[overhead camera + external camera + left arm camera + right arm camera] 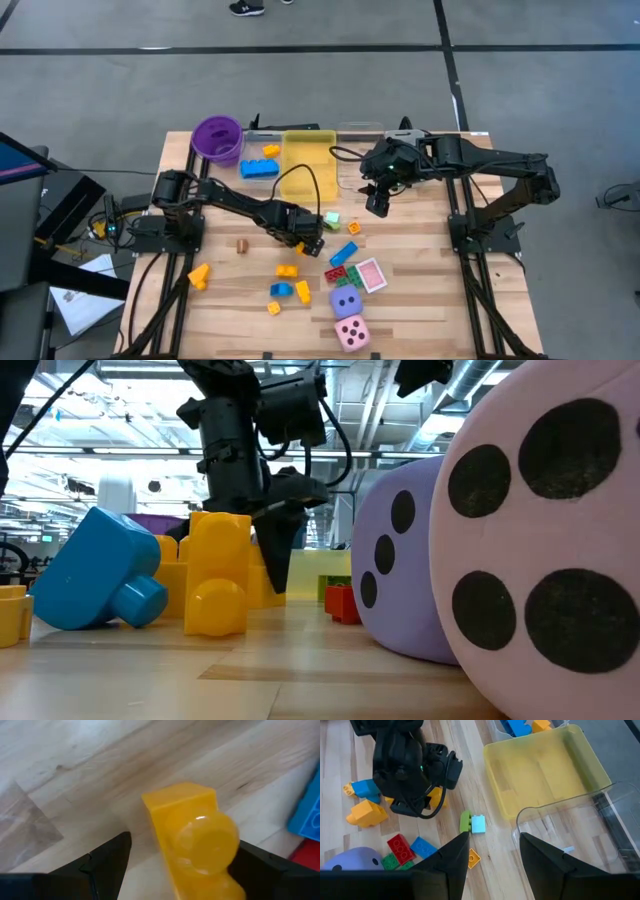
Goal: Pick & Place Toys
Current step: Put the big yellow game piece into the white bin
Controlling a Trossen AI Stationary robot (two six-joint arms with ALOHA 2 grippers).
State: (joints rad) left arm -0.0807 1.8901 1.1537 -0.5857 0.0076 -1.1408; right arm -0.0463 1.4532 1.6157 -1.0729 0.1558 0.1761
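1. While the left end effector (310, 243) sits low at the centre of the high view, its fingers (107, 862) stand spread on either side of a yellow brick (192, 837), which rests on the counter (420, 290); whether they touch it I cannot tell.
2. Right end effector (377, 203) hangs at upper centre-right of the high view, just beside the clear tray (358, 160), its fingers narrow with nothing between them.
3. Yellow tray (308, 165) lies at upper centre, left of the clear one.
4. Purple die (346, 301) and pink die (351, 332) sit at lower centre, touching.
5. Pink-backed card (371, 274) lies just above the purple die, beside red, green and blue bricks.
6. Purple cup (217, 137) stands at upper left of the counter, with a blue brick (259, 168) near it.
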